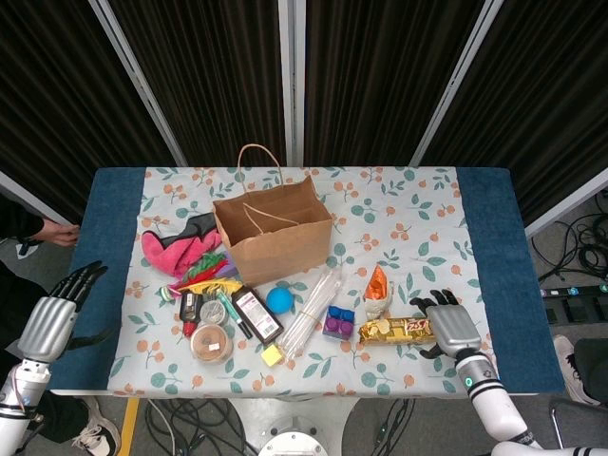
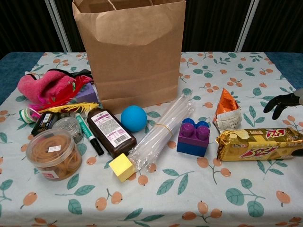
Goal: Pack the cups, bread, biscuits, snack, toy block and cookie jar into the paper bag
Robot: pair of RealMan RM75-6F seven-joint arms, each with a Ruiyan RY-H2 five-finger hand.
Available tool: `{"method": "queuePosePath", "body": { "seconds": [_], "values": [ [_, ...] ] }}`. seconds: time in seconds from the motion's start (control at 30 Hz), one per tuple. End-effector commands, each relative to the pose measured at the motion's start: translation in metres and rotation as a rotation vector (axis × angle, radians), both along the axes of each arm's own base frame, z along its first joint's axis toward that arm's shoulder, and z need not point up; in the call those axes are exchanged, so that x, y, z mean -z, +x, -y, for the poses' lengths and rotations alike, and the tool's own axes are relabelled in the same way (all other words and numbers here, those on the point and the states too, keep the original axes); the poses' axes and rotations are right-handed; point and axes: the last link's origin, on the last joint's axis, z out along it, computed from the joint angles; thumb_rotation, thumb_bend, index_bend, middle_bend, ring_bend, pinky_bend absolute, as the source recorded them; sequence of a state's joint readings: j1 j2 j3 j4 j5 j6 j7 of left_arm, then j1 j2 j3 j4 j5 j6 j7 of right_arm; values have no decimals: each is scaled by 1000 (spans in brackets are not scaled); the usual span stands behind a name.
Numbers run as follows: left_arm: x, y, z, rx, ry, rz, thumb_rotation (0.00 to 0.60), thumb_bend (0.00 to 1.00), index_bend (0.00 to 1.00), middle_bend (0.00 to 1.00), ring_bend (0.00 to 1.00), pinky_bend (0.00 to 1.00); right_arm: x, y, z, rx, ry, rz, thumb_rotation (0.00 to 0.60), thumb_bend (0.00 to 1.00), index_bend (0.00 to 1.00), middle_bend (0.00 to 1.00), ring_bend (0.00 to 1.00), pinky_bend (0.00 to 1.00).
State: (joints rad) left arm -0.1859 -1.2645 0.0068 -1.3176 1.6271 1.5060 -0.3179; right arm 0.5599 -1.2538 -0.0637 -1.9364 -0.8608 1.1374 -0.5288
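The brown paper bag (image 1: 274, 236) (image 2: 132, 52) stands upright and open at mid-table. In front of it lie a sleeve of clear cups (image 1: 309, 312) (image 2: 158, 132), a purple-and-blue toy block (image 1: 338, 323) (image 2: 193, 137), an orange snack packet (image 1: 377, 290) (image 2: 226, 111), a gold biscuit pack (image 1: 397, 330) (image 2: 259, 143) and a cookie jar (image 1: 211, 343) (image 2: 52, 153). My right hand (image 1: 451, 328) (image 2: 284, 101) hovers at the biscuit pack's right end, fingers spread and curved, holding nothing. My left hand (image 1: 47, 318) hangs empty off the table's left edge, fingers extended. The bag's inside is partly visible.
Left of the bag lie a pink cloth (image 1: 171, 249), coloured feathers (image 1: 204, 275), a brown bottle (image 1: 256, 313), a green marker (image 2: 89, 133) and a small tin (image 1: 213, 312). A blue ball (image 1: 279, 300) and a yellow cube (image 1: 273, 354) sit near the cups. A person's hand (image 1: 57, 234) rests at the far left.
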Motion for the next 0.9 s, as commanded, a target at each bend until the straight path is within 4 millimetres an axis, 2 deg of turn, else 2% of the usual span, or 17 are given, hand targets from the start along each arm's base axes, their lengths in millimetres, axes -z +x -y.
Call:
{"method": "queuePosePath", "body": {
  "seconds": [0.03, 0.33, 0.47, 0.57, 0.7, 0.8, 0.87, 0.9],
  "values": [
    [1, 0, 0, 4, 1, -8, 600, 194, 141, 182, 134, 215, 11, 0, 2, -10, 9, 15, 600, 0, 206, 238, 66, 0],
    [0, -1, 0, 11, 3, -24, 600, 194, 141, 182, 134, 216, 40, 8, 10, -57, 43, 2, 600, 3, 293, 271, 106, 8],
    [-2, -1, 1, 9, 6, -22, 600, 195, 141, 182, 134, 216, 45, 7, 8, -49, 70, -29, 600, 38, 373, 329, 166, 55],
    [-2, 0, 1, 12, 5, -18, 600, 195, 141, 182, 134, 215, 42, 9, 7, -50, 47, -27, 600, 94, 470, 396, 234, 98],
    [-2, 2, 2, 20, 2, -7, 600, 195, 141, 182, 135, 216, 26, 17, 6, -81, -46, 11, 600, 181, 647, 530, 364, 188],
    [-3, 3, 3, 23, 2, -1, 600, 194, 141, 182, 134, 216, 4, 28, 6, -120, -119, 53, 600, 203, 694, 568, 402, 225],
    [-3, 4, 3, 22, 3, 8, 600, 195, 141, 182, 135, 216, -16, 43, 8, -156, -176, 95, 600, 205, 697, 569, 403, 229],
    [-3, 5, 3, 23, 4, 10, 600, 194, 141, 182, 135, 216, -33, 55, 10, -189, -223, 125, 600, 206, 697, 569, 402, 230]
  ]
}}
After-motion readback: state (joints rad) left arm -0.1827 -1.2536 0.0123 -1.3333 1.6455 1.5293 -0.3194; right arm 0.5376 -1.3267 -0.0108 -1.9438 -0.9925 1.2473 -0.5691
